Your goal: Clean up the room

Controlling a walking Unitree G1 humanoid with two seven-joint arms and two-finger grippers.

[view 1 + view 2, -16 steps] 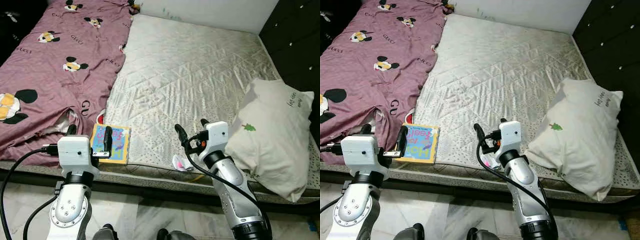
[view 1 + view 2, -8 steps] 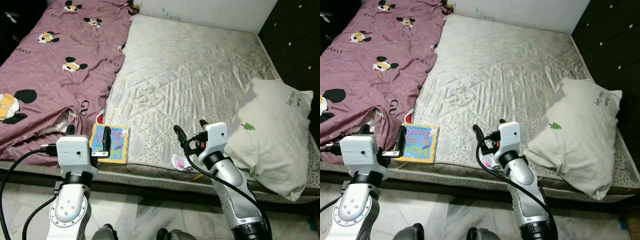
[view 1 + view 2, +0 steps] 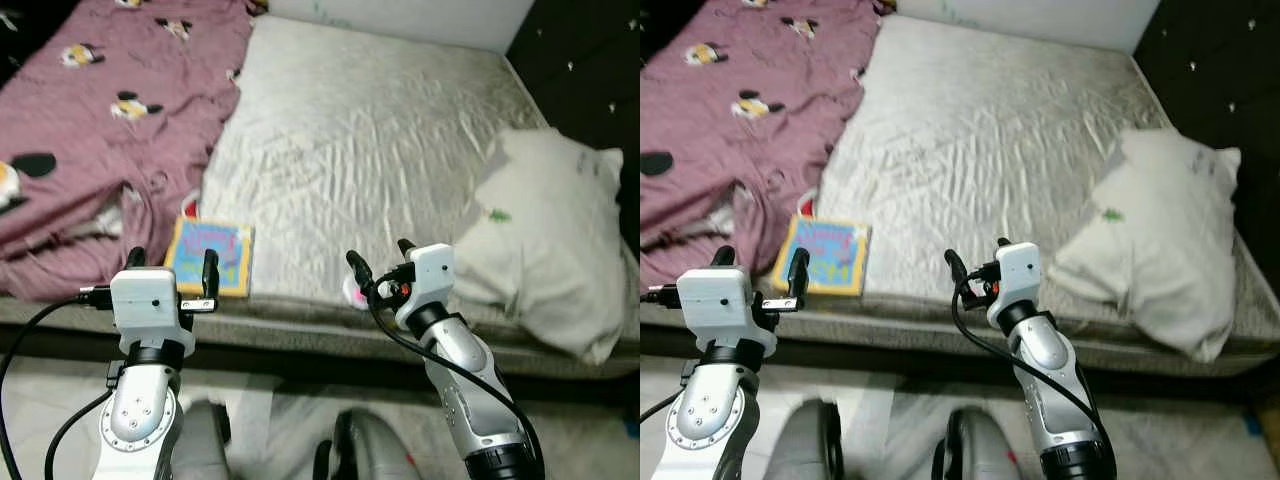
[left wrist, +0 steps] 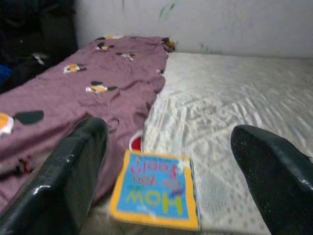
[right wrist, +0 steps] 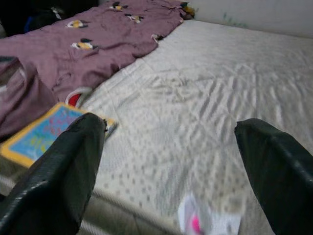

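A colourful children's book (image 3: pixel 210 257) lies flat near the front edge of the bare mattress (image 3: pixel 360 150), next to a rumpled purple cartoon-print blanket (image 3: pixel 90 150). A small pink-and-white wrapper (image 3: pixel 354 291) sits at the mattress edge further right. A white pillow (image 3: pixel 545 240) rests at the right side. My left gripper (image 3: pixel 172 262) is open, held in front of the bed just short of the book (image 4: pixel 155 196). My right gripper (image 3: pixel 378 255) is open too, hovering close over the wrapper (image 5: pixel 205 223). Neither holds anything.
A dark headboard (image 3: pixel 580 70) stands along the bed's right side, and a white wall runs behind the bed. A red item (image 4: pixel 136 143) peeks from under the blanket beside the book. Pale tiled floor (image 3: pixel 290 420) lies before the bed.
The whole picture has shifted and blurred, so the camera has moved; the bed now sits a little higher in view. Both arms have moved along with the camera, with open fingers.
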